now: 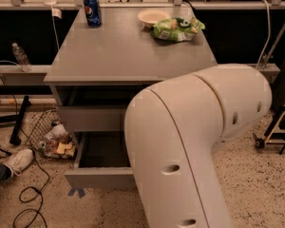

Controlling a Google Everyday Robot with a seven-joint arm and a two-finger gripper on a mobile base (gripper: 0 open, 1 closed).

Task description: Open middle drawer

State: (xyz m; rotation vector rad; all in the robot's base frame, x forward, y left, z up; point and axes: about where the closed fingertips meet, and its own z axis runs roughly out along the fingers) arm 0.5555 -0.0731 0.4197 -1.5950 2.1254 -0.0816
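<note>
The grey cabinet point(128, 51) shows a closed upper drawer front point(92, 118) under a dark gap. Below it the middle drawer point(97, 178) stands pulled out towards me, and its dark inside point(104, 151) looks empty. Its right part and its knob are hidden behind my big white arm point(190, 141), which fills the lower right of the camera view. My gripper is not in view; it is hidden behind or below the arm. Any lower drawer is hidden under the pulled-out one.
On the cabinet top stand a blue soda can point(92, 11), a white bowl point(153, 17) and a green snack bag point(178, 28). A wire basket of rubbish point(50, 137), a shoe point(19, 159) and cables point(31, 194) lie on the floor at the left. A wheeled frame point(278, 127) stands at the right.
</note>
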